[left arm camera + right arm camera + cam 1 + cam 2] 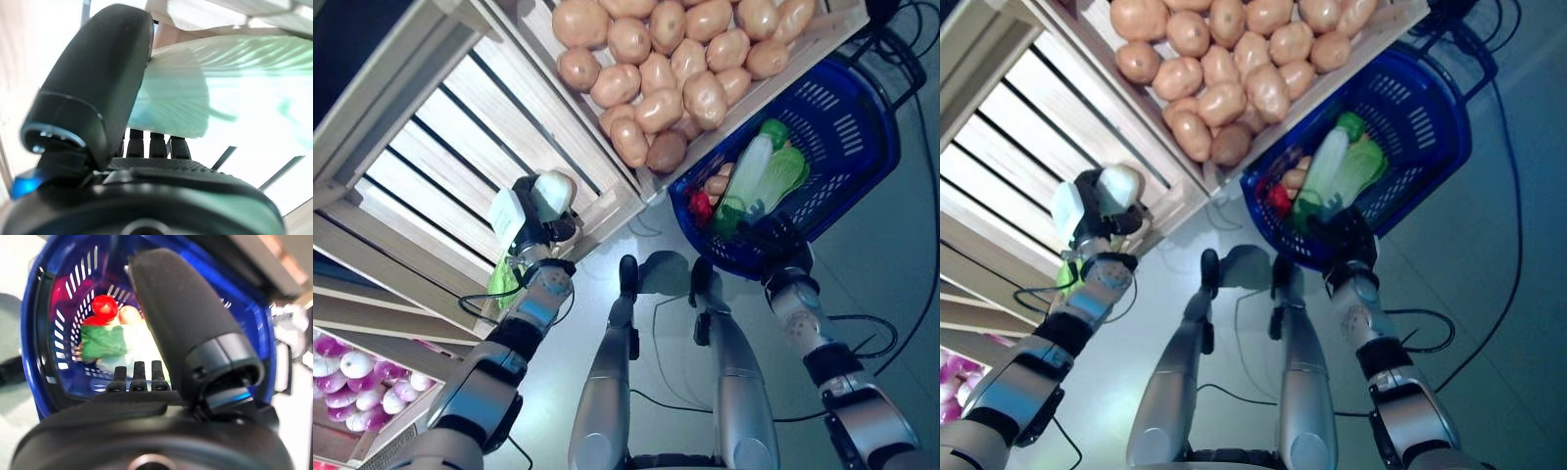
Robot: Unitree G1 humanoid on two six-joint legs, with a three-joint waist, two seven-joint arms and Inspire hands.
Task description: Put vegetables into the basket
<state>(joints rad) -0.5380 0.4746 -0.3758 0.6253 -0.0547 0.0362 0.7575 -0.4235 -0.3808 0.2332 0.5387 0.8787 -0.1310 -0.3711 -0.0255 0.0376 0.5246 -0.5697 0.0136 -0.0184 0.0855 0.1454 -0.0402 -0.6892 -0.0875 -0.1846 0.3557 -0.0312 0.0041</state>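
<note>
Pale green cabbage (546,192) is clasped in left robot hand (540,227) beside slatted crate (460,147), well apart from blue basket (862,147), under open right robot hand (773,240). Loose clasp risks dropping it in transit.

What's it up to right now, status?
Left hand shut on a cabbage by the crates. Right hand is open over the basket; greens already inside. Nothing in the way.

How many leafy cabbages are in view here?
3: two napa cabbages lie side by side in the blue basket, one beside the other; the third is in the left hand. Others may be hidden.
</note>
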